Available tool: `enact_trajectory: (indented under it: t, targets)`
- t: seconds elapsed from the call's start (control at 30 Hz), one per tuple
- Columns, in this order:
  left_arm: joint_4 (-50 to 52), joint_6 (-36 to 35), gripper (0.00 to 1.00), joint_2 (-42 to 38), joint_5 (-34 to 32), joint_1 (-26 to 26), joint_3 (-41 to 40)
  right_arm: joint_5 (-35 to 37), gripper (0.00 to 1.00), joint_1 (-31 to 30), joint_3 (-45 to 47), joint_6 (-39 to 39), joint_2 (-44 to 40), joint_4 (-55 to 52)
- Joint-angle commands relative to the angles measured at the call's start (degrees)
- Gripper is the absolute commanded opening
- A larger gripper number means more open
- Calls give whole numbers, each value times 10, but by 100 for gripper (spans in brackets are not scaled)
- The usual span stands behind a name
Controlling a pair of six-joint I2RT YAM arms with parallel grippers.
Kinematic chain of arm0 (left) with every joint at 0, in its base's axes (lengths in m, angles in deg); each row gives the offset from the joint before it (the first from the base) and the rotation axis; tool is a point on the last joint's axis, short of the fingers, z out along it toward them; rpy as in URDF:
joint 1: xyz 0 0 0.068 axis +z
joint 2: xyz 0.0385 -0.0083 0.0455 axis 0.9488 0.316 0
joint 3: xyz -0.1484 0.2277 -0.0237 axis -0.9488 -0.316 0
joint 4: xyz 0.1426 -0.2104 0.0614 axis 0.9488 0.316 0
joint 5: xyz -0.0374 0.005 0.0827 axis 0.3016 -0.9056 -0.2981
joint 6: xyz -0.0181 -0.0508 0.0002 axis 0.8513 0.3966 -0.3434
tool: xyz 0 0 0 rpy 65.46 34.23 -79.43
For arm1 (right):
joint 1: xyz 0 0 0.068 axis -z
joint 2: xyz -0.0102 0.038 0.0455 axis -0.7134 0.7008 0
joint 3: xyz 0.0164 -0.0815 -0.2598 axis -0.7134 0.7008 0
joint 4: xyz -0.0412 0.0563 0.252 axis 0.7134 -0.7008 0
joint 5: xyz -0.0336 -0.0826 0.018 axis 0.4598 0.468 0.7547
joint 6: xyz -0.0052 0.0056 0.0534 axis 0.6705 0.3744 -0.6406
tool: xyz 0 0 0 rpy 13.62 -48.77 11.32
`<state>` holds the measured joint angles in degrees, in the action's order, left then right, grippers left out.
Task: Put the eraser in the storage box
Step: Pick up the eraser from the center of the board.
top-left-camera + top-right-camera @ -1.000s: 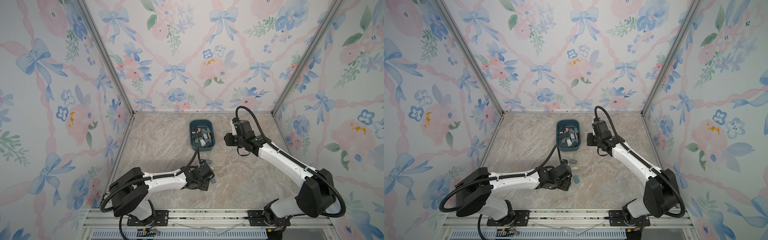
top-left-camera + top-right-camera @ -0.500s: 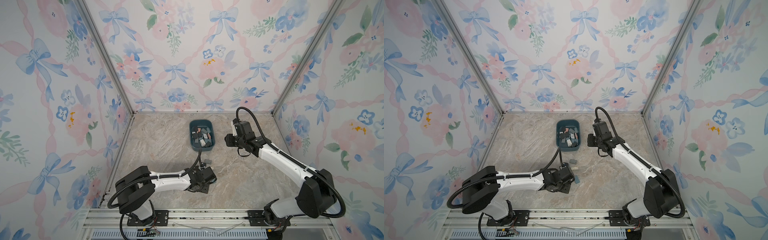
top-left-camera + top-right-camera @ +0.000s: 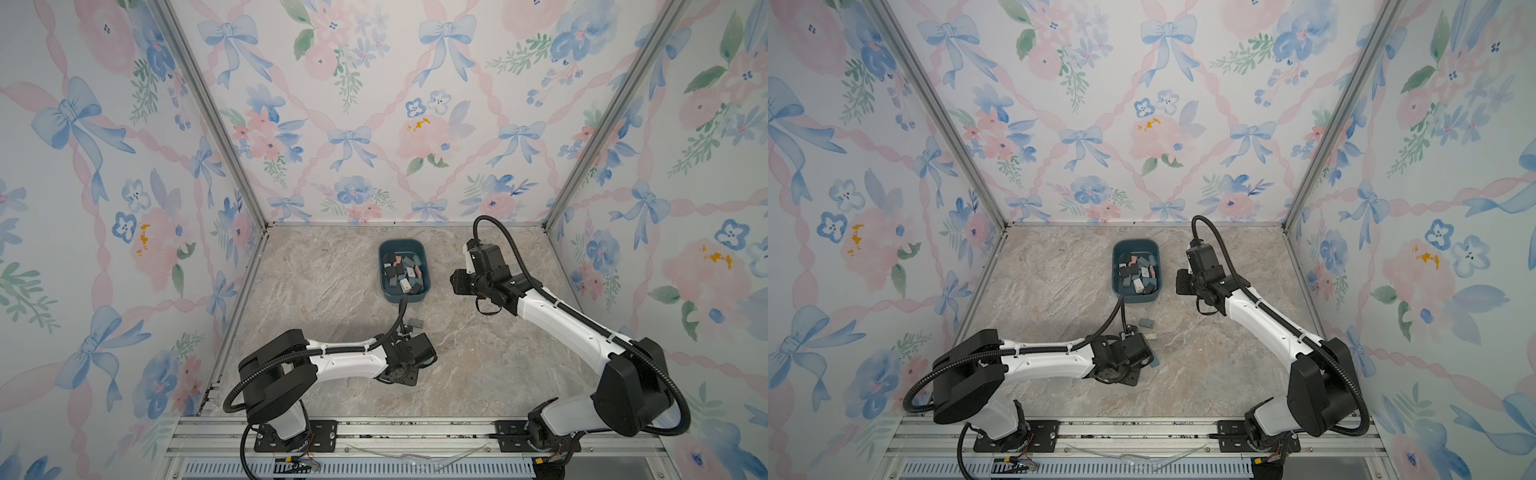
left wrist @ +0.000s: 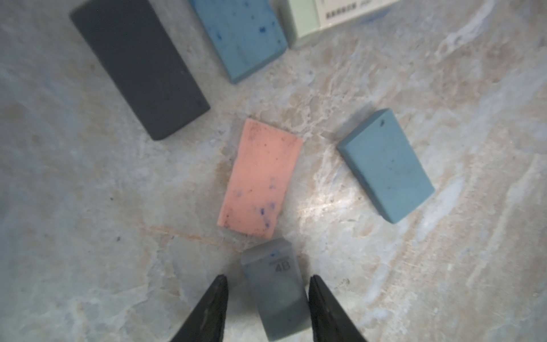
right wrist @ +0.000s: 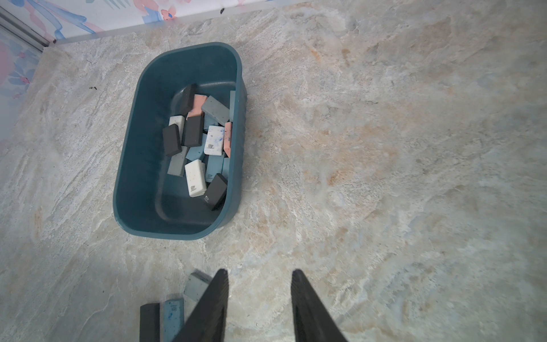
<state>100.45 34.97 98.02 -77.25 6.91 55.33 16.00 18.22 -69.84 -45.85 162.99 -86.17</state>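
Top views both show the marbled table (image 3: 332, 282) with the teal storage box (image 3: 382, 266) (part-filled with erasers (image 5: 195, 177)) standing toward its far side. The right gripper (image 5: 260, 271) hangs beside the box, jaws apart and empty. The left gripper (image 4: 268, 278) is down at the table nearer the robot's base, jaws apart astride the grey eraser (image 4: 275, 299), one finger against it, the other just clear.
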Motion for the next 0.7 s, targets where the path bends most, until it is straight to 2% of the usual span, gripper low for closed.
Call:
enact_trajectory:
  t: [0.0,0.43,0.67]
  targets:
    - [46,12,43,21,6,-6,2,10,39,7,8,-4,-17,1]
    - [55,15,27,17,-12,-7,11,9,39,8,11,-4,-16,4]
    - [56,17,25,2,-24,-6,14,6,39,12,13,-6,-17,5]
